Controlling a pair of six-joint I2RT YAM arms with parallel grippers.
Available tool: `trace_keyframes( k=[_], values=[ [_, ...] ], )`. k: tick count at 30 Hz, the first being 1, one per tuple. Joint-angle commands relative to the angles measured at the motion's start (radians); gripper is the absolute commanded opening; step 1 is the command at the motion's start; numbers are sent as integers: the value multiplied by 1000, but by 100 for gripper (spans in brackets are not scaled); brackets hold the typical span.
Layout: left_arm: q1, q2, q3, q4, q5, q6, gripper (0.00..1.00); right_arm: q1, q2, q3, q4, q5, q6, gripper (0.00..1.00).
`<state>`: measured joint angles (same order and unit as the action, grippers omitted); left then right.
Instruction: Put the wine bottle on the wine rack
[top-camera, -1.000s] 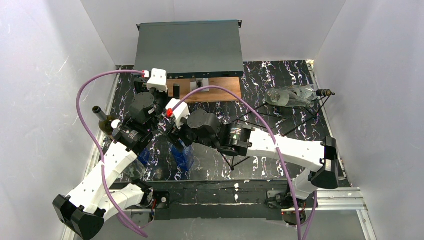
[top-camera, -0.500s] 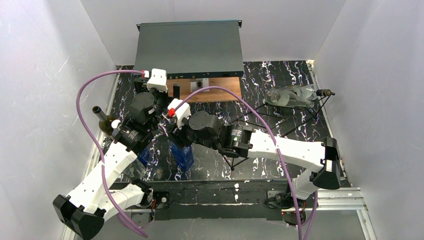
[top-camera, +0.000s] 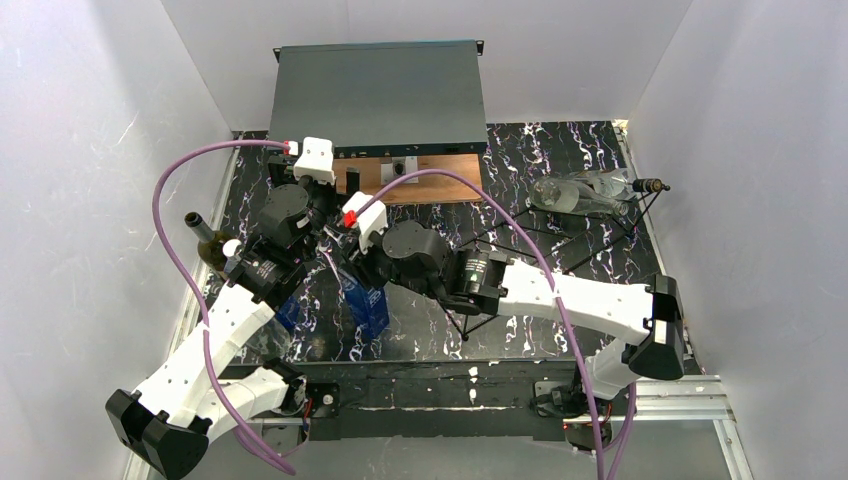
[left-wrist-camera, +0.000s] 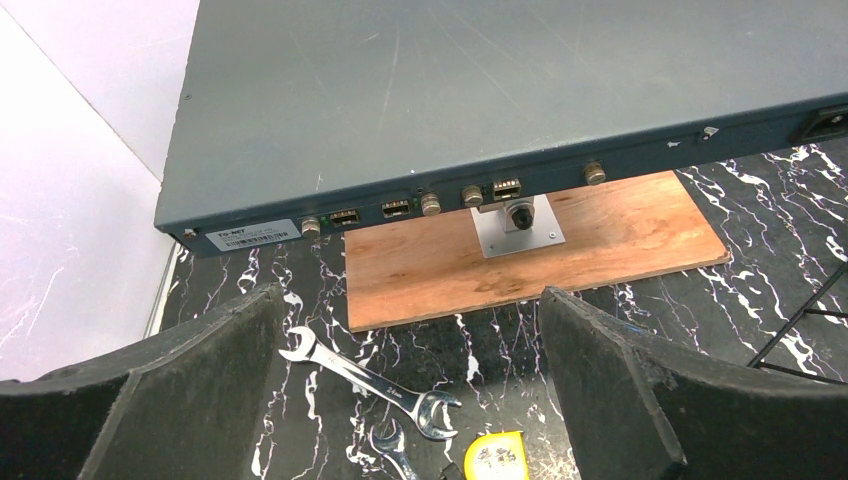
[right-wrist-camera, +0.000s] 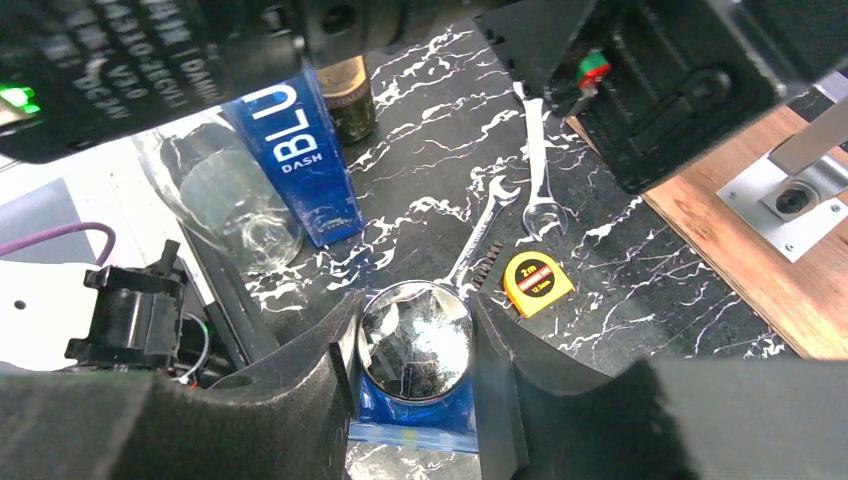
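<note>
Right wrist: right claw (right-wrist-camera: 415, 328) grips blue square glass bottle (right-wrist-camera: 408, 418).
Upright, silver cap (right-wrist-camera: 415, 345) up between the pads (right-wrist-camera: 318, 362); left claw (left-wrist-camera: 410, 385) wide.

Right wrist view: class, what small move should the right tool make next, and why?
Probably a short straight lift. The right tool grips the silver cap of the upright blue bottle, which stands beside a wrench and tape measure; the wine rack is away to the right.
</note>
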<state>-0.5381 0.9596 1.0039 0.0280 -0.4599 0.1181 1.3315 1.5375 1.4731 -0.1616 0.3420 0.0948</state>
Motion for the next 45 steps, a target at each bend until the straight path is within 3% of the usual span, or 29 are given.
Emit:
trace_keyframes(
  k=[1,13,23,35,45],
  values=[
    [0,-16,38,5,-5,-11,98,-33,-46,33,129,70,-2,1],
    [-1,-22,38,6,-5,-11,98,-171,1,176,90,43,67,1],
    [0,-22,38,6,-2,-14,98,-377,-33,161,117,5,182,1],
    [0,-27,39,7,-1,-15,98,-616,-57,79,262,-25,326,1],
    [-3,-39,38,10,-8,-8,98,-733,-67,100,240,67,272,1]
  ],
)
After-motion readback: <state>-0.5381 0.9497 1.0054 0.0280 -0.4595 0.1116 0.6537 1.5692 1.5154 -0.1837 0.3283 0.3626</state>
